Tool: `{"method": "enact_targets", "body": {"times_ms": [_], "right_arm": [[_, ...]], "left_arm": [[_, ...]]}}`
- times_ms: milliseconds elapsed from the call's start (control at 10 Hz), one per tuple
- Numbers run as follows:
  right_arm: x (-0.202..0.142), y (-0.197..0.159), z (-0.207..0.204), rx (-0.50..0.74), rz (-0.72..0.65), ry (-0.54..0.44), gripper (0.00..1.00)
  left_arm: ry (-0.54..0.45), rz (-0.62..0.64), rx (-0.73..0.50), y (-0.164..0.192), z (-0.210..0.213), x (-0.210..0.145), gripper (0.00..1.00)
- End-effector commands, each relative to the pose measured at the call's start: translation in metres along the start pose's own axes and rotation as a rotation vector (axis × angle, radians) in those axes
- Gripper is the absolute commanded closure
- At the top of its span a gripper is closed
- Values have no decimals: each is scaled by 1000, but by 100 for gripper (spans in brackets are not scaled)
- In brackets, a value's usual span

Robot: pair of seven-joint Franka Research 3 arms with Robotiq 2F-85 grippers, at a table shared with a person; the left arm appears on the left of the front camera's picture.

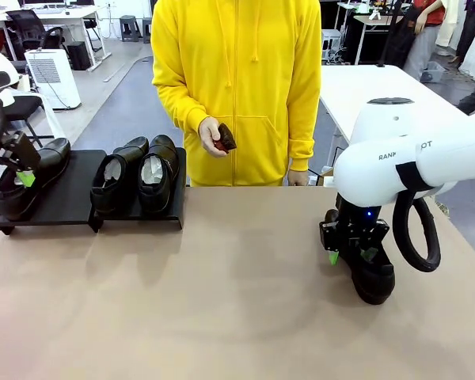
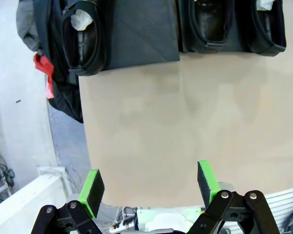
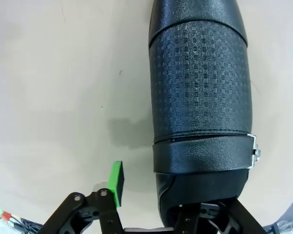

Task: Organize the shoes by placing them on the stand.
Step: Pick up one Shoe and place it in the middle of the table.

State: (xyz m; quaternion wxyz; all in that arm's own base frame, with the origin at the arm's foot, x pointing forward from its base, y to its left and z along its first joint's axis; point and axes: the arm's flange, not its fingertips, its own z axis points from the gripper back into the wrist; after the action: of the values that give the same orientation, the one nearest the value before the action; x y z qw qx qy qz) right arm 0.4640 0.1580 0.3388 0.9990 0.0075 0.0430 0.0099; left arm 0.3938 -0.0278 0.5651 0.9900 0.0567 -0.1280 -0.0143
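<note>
shoes [image 1: 154, 172] on stand [image 1: 63, 198] | arm text "RAN…OT", partly hidden | L gripper [image 2: 151, 187] agape | R gripper [image 1: 350, 255] on 4th shoe [image 3: 200, 97], grip unclear

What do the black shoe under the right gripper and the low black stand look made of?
Black shoe under the right gripper: apparently leather or imitation, with a grid-embossed vamp, smooth glossy toe, and small metal buckle. Low black stand: flat matte panels, likely plastic or painted board; the material is hard to tell.

right finger inside shoe [image 3: 200, 97]
</note>
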Motion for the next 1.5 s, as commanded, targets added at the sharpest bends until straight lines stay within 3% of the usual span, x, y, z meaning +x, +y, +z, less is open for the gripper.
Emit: {"method": "enact_targets", "body": {"times_ms": [0, 600, 700, 900, 1000, 1400], "right_arm": [[-7, -8, 3, 16, 21, -8, 100], [-9, -8, 15, -4, -54, 0, 100], [-21, 13, 44, 33, -138, -23, 100], [-52, 75, 82, 162, -81, -91, 100], [-68, 119, 88, 217, -28, -53, 100], [-72, 232, 53, 278, -64, 29, 100]], "left_arm": [[-6, 1, -11, 1, 0, -2, 2], [-6, 1, -11, 1, 0, -2, 2], [-6, 1, -11, 1, 0, -2, 2], [-6, 1, -11, 1, 0, -2, 2], [-6, 1, -11, 1, 0, -2, 2], [-6, 1, -11, 1, 0, -2, 2]]}}
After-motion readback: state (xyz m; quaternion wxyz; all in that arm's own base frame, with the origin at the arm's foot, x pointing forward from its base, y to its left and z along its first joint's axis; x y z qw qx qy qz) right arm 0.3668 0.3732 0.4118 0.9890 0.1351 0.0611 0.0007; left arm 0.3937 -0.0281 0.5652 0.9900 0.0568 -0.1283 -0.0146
